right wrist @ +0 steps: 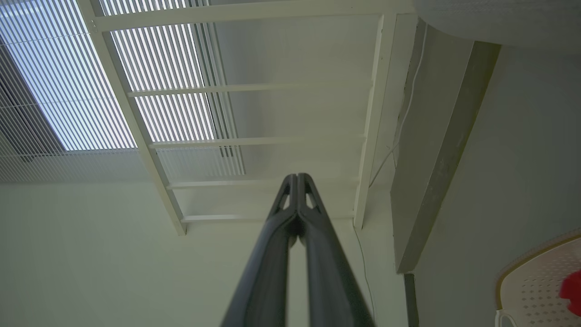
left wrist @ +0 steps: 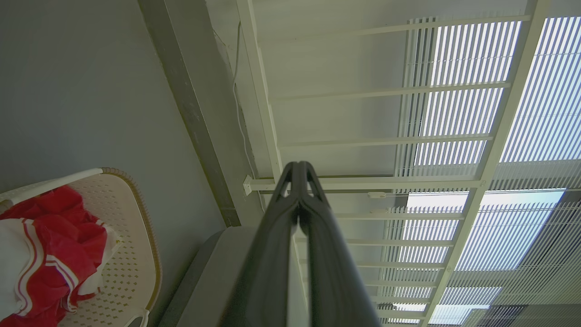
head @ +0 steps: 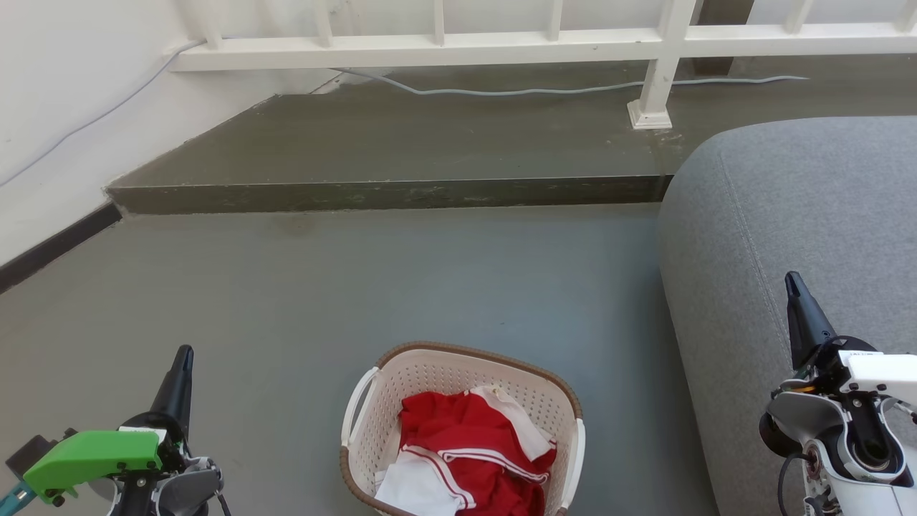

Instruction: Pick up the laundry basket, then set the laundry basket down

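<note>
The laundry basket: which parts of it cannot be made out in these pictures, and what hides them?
- Head view: the near end of the laundry basket is cut off by the bottom edge.
- Head view: its floor is hidden under the red and white clothes.
- Left wrist view: the basket runs off the left and bottom edges, so its near side is cut off.
- Right wrist view: one corner shows; the rest lies beyond the lower right edges.
</note>
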Controlling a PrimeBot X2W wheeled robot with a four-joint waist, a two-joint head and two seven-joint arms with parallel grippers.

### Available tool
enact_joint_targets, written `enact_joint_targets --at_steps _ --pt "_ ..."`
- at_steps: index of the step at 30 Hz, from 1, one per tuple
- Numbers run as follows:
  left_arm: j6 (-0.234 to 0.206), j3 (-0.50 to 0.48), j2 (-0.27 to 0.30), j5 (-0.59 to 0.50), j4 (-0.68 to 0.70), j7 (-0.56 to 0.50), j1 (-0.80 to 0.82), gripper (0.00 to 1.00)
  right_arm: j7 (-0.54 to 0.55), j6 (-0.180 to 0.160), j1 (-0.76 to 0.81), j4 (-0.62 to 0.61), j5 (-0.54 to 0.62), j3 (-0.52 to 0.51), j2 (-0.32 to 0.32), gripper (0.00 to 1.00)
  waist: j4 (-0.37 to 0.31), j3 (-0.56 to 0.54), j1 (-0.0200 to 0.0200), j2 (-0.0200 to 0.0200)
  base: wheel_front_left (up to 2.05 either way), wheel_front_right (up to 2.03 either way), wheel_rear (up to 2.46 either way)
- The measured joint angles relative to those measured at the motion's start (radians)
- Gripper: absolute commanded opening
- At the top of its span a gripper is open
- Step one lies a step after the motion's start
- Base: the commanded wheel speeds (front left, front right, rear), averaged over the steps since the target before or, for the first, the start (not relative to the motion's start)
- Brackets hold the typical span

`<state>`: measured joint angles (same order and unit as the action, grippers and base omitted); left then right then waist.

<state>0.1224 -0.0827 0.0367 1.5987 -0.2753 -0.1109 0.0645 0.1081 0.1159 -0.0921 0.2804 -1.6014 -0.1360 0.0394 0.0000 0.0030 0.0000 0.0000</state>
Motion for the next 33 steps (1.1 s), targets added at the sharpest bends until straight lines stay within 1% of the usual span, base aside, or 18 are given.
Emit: enact_joint_targets --at_steps 23,24,29,33 --pt "0.0 0.0 0.0 0.0 0.0 0.0 0.0 0.0 0.0 0.0 0.0 0.0 0.0 0.0 0.0 0.0 0.0 0.0 0.0 0.0 0.0 0.0 0.0" --pt "0.0 0.0 0.0 0.0 0.0 0.0 0.0 1.0 0.0 0.0 0.0 0.0 0.0 0.0 0.0 1.0 0.0 0.0 0.0 0.0 0.0 0.0 0.0" --pt "-0.001 0.006 -0.021 0.0 -0.047 0.0 -0.027 1.0 0.0 -0.003 0.036 0.046 0.0 0.004 -0.021 1.0 0.0 0.0 0.0 0.0 0.0 0.0 0.0" --pt "-0.001 0.008 -0.022 0.0 -0.047 0.003 -0.032 1.0 -0.007 -0.003 0.044 0.046 0.0 0.013 -0.024 1.0 0.0 0.001 0.0 0.0 0.0 0.0 0.0"
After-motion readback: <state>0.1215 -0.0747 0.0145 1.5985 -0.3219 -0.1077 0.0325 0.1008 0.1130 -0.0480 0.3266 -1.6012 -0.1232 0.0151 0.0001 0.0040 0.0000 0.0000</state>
